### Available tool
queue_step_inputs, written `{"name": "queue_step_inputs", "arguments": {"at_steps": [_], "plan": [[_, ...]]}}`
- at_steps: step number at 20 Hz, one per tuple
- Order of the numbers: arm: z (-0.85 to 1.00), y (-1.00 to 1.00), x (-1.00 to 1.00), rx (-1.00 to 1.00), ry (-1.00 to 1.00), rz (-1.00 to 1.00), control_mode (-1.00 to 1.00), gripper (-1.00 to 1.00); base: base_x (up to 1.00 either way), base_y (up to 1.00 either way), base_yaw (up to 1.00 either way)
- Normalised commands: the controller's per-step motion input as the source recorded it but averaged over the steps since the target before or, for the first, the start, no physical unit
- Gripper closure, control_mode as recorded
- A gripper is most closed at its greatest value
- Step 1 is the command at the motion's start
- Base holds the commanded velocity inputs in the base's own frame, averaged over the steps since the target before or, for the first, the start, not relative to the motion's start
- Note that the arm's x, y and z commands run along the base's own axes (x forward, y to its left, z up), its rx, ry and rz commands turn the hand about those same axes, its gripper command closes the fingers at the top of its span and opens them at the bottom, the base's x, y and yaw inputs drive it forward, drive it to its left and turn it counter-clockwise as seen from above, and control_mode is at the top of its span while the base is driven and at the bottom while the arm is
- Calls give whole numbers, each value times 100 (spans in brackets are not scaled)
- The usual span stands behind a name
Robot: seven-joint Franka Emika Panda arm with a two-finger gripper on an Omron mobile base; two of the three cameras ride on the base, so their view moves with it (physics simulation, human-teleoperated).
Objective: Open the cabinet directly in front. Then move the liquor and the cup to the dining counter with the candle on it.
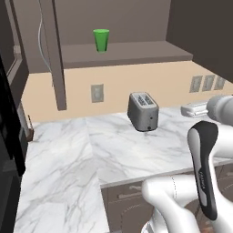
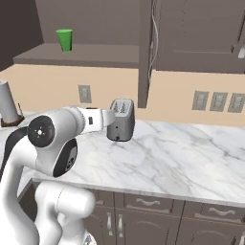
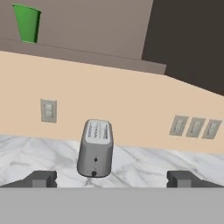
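The claw [image 3: 111, 179] stands spread wide, its two dark fingertips [image 3: 41, 178] far apart with nothing between them. It hangs above the marble worktop [image 3: 144, 164], pointed toward the back wall.

One green cup [image 3: 27, 23] stands upright on the floor of the open cabinet [image 3: 87, 48], well above the claw and off to its left as the hand camera sees it. The cup is well apart from the claw, touching nothing but the shelf under it. In the left base view the same cup [image 1: 101, 40] sits on the shelf [image 1: 132, 52] just right of the cabinet's upright door edge [image 1: 54, 54]; in the right base view the cup [image 2: 64, 39] is at the shelf's left part.

One grey two-slot toaster [image 3: 96, 148] stands on the worktop straight ahead of the claw, between the lines of the two fingertips but beyond them, not touched. It appears in the left base view [image 1: 143, 111] and in the right base view [image 2: 121, 119], where the arm's forearm crosses just before it.

On the beige wall [image 3: 131, 109] behind, four outlet plates show from the hand camera: one [image 3: 48, 110] left of the toaster, three in a row [image 3: 194, 127] to the right of the claw's line.

One cup, one toaster, no bottle to be made out in the cabinet.
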Motion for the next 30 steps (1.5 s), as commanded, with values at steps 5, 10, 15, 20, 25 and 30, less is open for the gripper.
{"name": "queue_step_inputs", "arguments": {"at_steps": [5,10,15,20,25,30], "plan": [[0,0,0,0,0,0,100,-100,100,100,-10],[0,0,0,0,0,0,100,-100,100,88,8],[0,0,0,0,0,0,100,-100,100,85,12],[0,0,0,0,0,0,100,-100,92,66,14],[0,0,0,0,0,0,100,-100,81,42,21],[0,0,0,0,0,0,100,-100,39,17,10]]}}
